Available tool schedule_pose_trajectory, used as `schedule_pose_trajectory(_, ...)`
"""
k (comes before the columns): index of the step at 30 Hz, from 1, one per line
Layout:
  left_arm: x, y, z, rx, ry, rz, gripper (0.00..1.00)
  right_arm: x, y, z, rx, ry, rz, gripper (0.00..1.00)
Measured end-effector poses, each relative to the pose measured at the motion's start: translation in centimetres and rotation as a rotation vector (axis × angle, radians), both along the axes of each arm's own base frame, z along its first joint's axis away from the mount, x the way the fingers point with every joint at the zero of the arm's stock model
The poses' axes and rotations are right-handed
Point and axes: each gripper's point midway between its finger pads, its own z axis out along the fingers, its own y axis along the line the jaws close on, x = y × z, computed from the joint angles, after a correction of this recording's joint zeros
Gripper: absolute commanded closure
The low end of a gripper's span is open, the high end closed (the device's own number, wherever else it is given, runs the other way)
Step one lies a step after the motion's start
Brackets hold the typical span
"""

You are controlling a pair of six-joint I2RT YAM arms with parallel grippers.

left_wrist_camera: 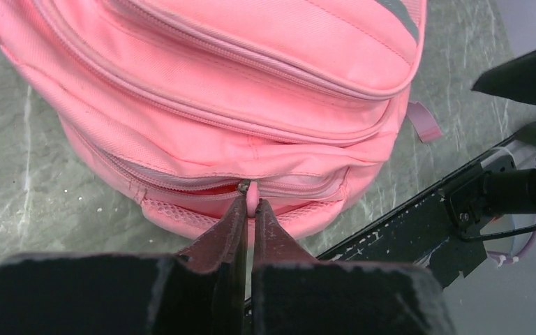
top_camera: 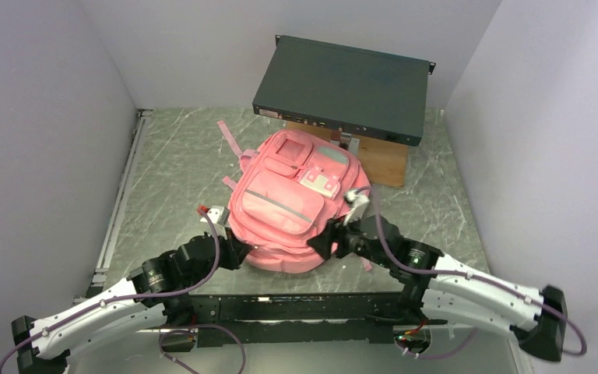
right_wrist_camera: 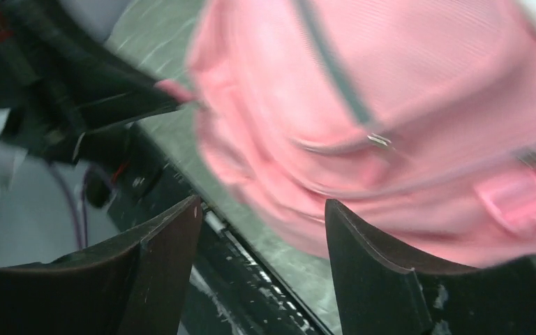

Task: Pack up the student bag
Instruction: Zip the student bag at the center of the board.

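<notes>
Along the near edge, a scuffed black rail [top_camera: 296, 308] on a grey-green, marble-veined tabletop [top_camera: 171, 171]. Just beyond, left gripper [left_wrist_camera: 250, 202] with jaws pinched tight on a pale pink zip pull [left_wrist_camera: 252, 194] at the near end of the student bag [top_camera: 292, 199]. Right gripper [right_wrist_camera: 264, 209] with jaws spread wide, holding nothing, beside the bag's near right corner. Mid-tabletop, lying flat, pockets up: soft pink fabric, lighter trim, straps trailing far-left. Behind, a plain wooden block [top_camera: 385, 160] under a flat dark metal box [top_camera: 342, 86]. All round, smooth pale walls [top_camera: 47, 117].
</notes>
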Motion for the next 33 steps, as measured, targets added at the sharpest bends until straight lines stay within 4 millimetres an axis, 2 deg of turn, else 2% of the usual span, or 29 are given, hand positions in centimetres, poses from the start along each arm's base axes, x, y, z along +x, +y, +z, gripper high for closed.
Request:
schedule_pose_trajectory(3,-0.2,-0.5,0.5,-0.001,-0.009,-0.033,1.0,-2.8,4.7,2.8,-0.086,-0.125,0.227,0.26)
schedule_pose_trajectory(5,-0.2,-0.5,0.6,0.004,-0.012,-0.043,1.0,-3.3,7.2,3.4,-0.152,-0.181,0.311,0.25)
schedule_pose_trajectory(7,-0.2,-0.7,0.9,0.009,-0.015,-0.053,1.0,-2.5,9.6,2.9,-0.231,-0.223,0.355,0.25)
schedule_pose_trajectory(10,-0.2,-0.7,1.4,0.009,-0.018,-0.056,1.0,-1.2,11.2,0.7,-0.339,-0.247,0.387,0.26)
schedule_pose_trajectory(13,-0.3,-0.6,1.6,0.012,-0.017,-0.055,1.0,-0.6,11.8,-1.9,-0.421,-0.246,0.425,0.27)
schedule_pose_trajectory(15,-0.4,-0.4,1.5,0.022,-0.011,-0.054,1.0,-0.5,12.0,-3.0,-0.437,-0.235,0.449,0.32)
schedule_pose_trajectory(19,-0.4,-0.4,1.5,0.031,-0.003,-0.053,1.0,-0.4,12.8,-4.2,-0.436,-0.227,0.483,0.51)
schedule_pose_trajectory(20,-0.3,-0.4,1.4,0.037,0.001,-0.052,1.0,-0.4,13.0,-4.3,-0.434,-0.226,0.487,0.58)
schedule_pose_trajectory(21,-0.3,-0.4,1.3,0.04,0.004,-0.05,1.0,-0.3,13.1,-4.4,-0.433,-0.228,0.491,0.7)
schedule_pose_trajectory(22,-0.2,-0.4,1.1,0.048,0.01,-0.043,1.0,-0.3,13.1,-4.4,-0.429,-0.227,0.493,0.88)
schedule_pose_trajectory(23,-0.1,-0.4,1.0,0.051,0.014,-0.037,1.0,-0.2,13.1,-4.4,-0.433,-0.233,0.496,1.0)
schedule_pose_trajectory(29,0.6,-0.2,0.0,0.069,0.052,0.03,1.0,-0.9,12.7,-4.9,-0.412,-0.228,0.509,1.0)
schedule_pose_trajectory(33,0.9,0.0,0.2,0.044,0.057,0.073,1.0,-1.8,10.7,-4.2,-0.367,-0.243,0.491,1.0)
